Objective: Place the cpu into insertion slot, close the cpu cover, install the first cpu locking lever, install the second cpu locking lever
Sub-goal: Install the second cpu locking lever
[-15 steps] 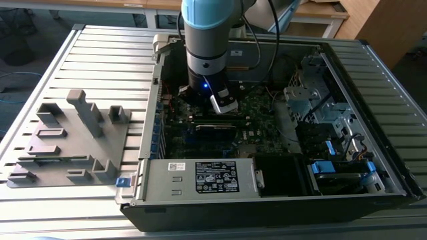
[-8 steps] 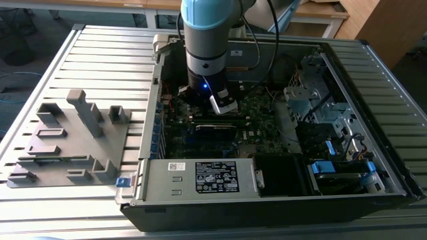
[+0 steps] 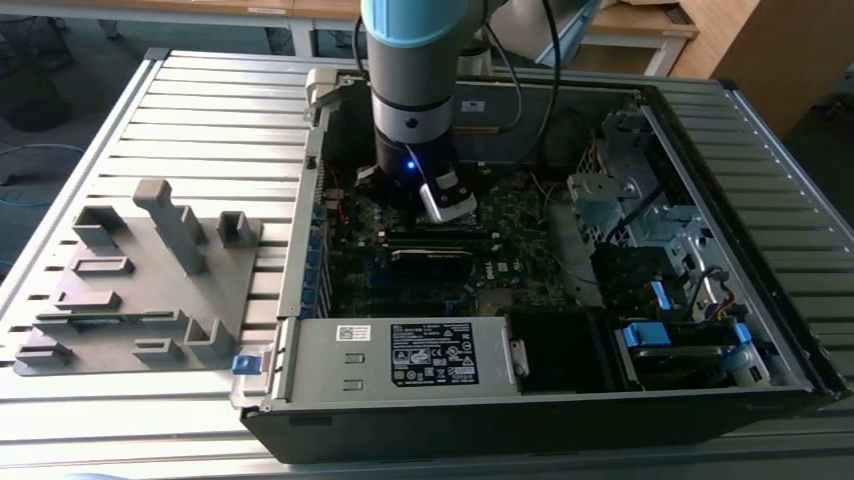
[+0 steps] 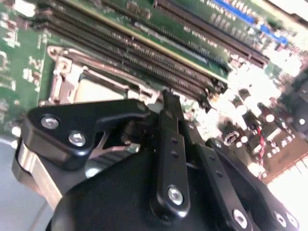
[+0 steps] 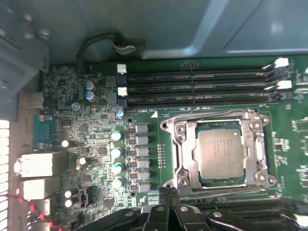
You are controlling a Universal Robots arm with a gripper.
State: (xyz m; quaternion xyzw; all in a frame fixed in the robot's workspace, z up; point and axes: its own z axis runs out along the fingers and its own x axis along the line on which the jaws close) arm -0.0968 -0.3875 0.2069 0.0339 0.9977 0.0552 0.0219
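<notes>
The cpu (image 5: 221,154), a dull silver square, lies in the insertion slot (image 5: 180,180) on the green motherboard. The silvery cpu cover (image 5: 185,144) is down flat around it, and the chip shows through its window. Thin metal levers run along two sides of the socket, one (image 5: 211,114) by the memory slots and one (image 5: 226,191) on the gripper's side; I cannot tell whether they are latched. My gripper (image 5: 169,211) hovers just off the socket's edge with its black fingers (image 4: 168,144) together and nothing between them. The cpu (image 4: 96,89) sits just beyond the fingertips. In the exterior view the gripper (image 3: 447,200) hangs inside the open computer case.
Long black memory slots (image 5: 197,86) run beside the socket, and a row of capacitors (image 5: 116,159) stands on another side of it. The labelled power supply box (image 3: 400,355) and a drive cage (image 3: 641,220) border the board. A grey parts fixture (image 3: 134,280) lies outside the case on the exterior view's left.
</notes>
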